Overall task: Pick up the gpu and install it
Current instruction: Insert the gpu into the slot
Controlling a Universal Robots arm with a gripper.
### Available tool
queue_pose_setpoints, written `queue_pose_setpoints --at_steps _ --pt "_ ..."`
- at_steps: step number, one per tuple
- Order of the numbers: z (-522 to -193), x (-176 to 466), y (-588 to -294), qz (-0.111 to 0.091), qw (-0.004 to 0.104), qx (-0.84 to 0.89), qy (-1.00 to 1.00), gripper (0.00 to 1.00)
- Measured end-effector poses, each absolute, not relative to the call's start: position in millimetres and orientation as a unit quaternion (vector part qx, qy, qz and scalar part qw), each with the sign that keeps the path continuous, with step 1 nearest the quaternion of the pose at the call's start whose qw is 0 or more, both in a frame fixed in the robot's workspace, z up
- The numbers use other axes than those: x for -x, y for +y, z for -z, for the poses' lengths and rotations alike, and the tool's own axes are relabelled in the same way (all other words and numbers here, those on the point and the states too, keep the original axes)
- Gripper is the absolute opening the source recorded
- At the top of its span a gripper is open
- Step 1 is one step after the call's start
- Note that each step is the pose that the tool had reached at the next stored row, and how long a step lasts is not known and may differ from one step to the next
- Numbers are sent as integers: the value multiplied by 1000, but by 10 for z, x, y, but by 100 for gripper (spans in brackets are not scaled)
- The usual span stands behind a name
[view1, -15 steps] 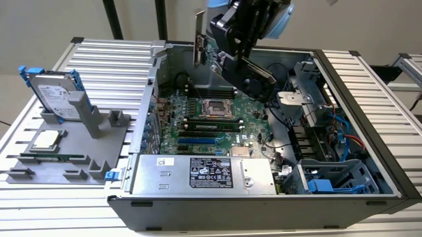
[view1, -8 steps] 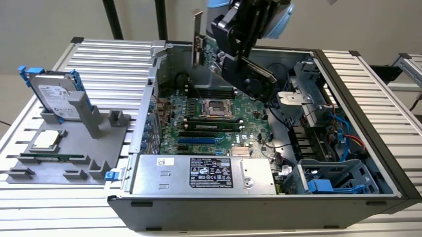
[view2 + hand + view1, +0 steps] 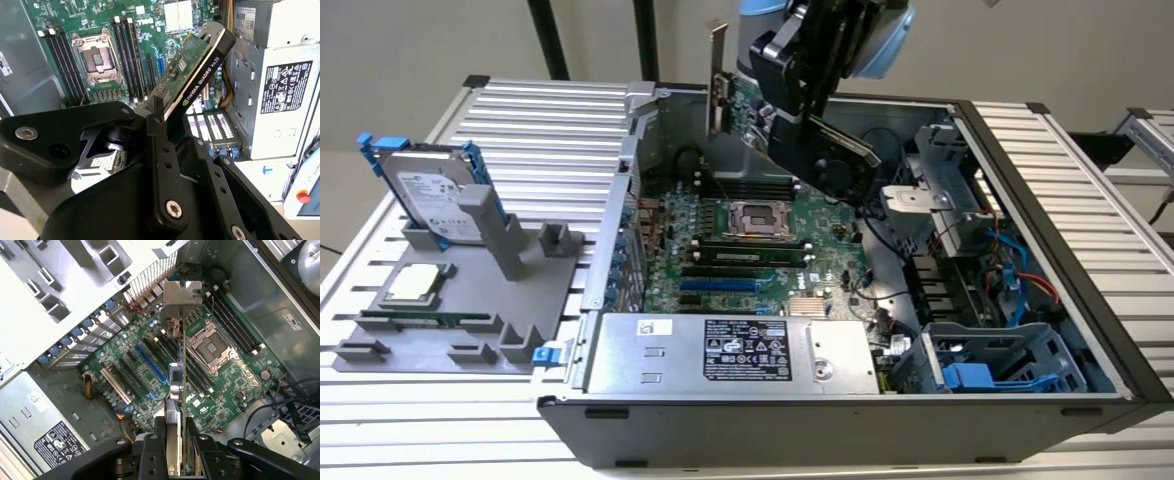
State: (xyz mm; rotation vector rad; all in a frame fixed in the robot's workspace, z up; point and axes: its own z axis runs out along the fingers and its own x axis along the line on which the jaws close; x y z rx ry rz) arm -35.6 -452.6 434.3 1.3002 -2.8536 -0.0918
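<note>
Green gpu (image 3: 190, 65) pinched edge-on by gripper (image 3: 176, 437), hanging above motherboard (image 3: 150, 360) in open case (image 3: 854, 440). Risk: any tilt in the grip, and bracket (image 3: 182, 294) could snag the rear frame (image 3: 150, 275).

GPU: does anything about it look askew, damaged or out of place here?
Nothing stands out. The gpu is clamped edge-on in the gripper above the motherboard, not in any slot, with no visible damage.
</note>
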Motion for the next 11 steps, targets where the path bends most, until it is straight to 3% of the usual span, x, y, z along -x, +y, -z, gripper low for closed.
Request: queue_pose_setpoints --at_steps 11 --pt "-4345 355 -4526 29 2 -424 -905 0"
